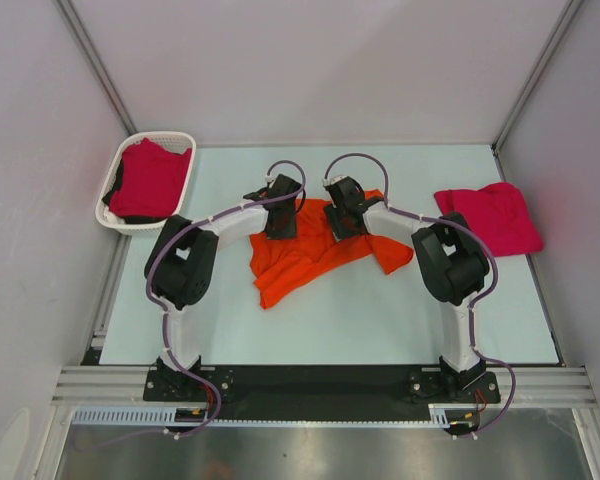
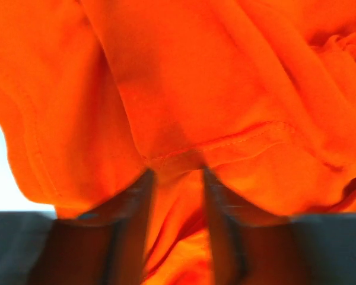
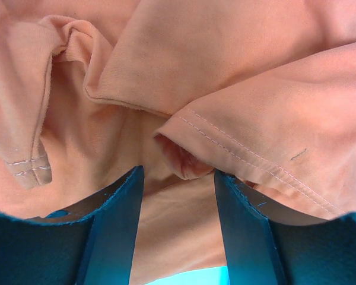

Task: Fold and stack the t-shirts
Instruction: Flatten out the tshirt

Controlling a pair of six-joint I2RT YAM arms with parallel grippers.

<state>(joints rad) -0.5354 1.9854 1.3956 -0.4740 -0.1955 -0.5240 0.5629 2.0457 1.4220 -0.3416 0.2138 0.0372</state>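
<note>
On the pale table (image 1: 330,320) the orange shirt (image 1: 315,255) lies crumpled mid-table. Left gripper (image 2: 175,178) and right gripper (image 3: 178,175) both press into it, fingers parted with cloth bunched between them. One crimson shirt (image 1: 488,217) lies far right, another (image 1: 148,180) in the basket (image 1: 115,222).

Basket (image 1: 184,140) far left, one t-shirt (image 1: 310,258) central, another (image 1: 490,217) right.
</note>
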